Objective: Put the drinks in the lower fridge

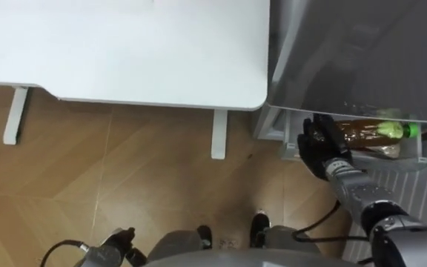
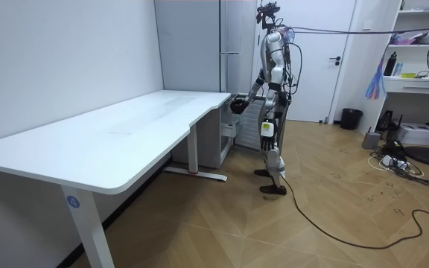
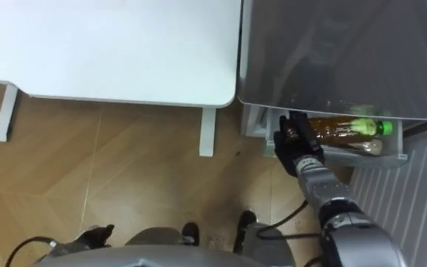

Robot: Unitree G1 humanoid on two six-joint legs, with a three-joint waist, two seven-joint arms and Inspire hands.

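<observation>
Bottle of amber drink, green-capped, lies on its side in the tray low in the grey fridge, just above a paler second bottle. Its label is a light green patch with print too small to read. The right hand is curled round the bottle's base end. The robot stands at the fridge, beside the end of the white desk. The left hand hangs low, open and empty.

Two bottles lie in one fridge drawer beside one desk.
</observation>
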